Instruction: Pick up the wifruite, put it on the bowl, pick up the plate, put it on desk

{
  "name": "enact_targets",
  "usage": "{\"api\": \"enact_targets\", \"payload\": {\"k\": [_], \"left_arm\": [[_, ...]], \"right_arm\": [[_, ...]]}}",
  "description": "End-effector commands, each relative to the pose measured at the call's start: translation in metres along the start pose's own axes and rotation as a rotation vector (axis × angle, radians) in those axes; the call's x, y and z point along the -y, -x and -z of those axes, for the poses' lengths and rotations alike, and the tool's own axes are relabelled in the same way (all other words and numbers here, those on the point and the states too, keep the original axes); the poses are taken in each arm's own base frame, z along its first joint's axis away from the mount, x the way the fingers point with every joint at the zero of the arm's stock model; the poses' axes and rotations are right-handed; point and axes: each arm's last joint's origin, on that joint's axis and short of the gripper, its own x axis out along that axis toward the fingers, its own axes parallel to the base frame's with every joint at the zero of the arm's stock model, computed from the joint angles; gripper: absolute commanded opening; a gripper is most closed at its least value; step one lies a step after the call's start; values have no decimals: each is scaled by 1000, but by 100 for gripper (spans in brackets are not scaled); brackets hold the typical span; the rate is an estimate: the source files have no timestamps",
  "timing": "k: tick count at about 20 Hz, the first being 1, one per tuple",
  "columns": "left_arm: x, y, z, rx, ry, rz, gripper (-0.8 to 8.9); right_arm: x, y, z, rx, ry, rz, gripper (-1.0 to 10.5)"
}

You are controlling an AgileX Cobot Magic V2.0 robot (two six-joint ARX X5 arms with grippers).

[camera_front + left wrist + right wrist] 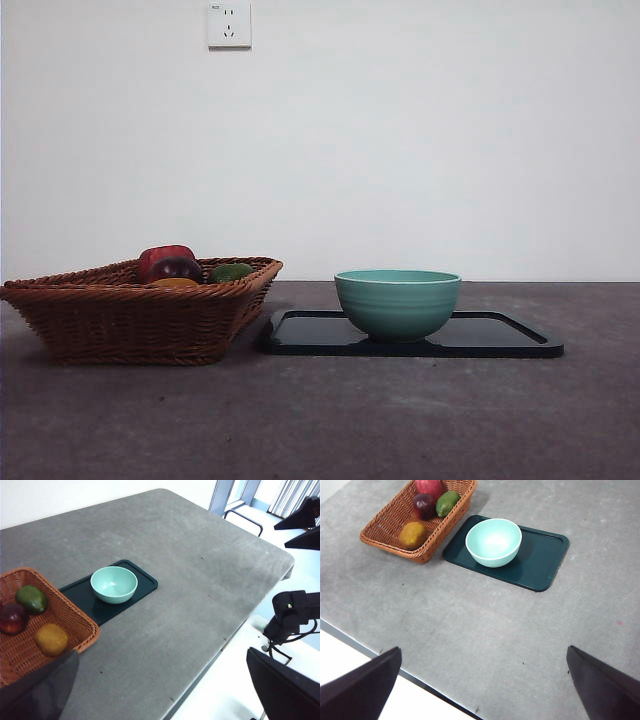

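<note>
Orange wifruite (413, 535) in wicker basket (390, 527), teal bowl (493, 542) empty on dark tray (545, 560); left gripper (165, 690) and right gripper (482, 685) both spread wide, high above desk (470, 625)

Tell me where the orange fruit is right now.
The orange fruit lies in the wicker basket, at the end farthest from the wall, beside the dark red-purple fruit. The basket sits next to the dark tray that holds the bowl.
</note>
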Motion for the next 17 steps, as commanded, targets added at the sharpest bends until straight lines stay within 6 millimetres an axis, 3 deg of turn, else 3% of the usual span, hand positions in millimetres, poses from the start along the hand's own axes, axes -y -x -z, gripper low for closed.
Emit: {"api": "enact_targets", "payload": {"k": [1,9,12,17], "left_arm": [[1,2,3,10,-19,8,563],[0,-1,6,3,-16,8,563],[0,-1,5,17,-22,7,563],[0,-1,5,16,-21,8,563]], "right_arm": [[1,2,5,-67,-12,8,600],[-1,-6,-1,-111,-107,-13,600],[-2,-29,-17,-214,-124,7,600],[-1,-87,-43,-437,-113,87,600]]}}
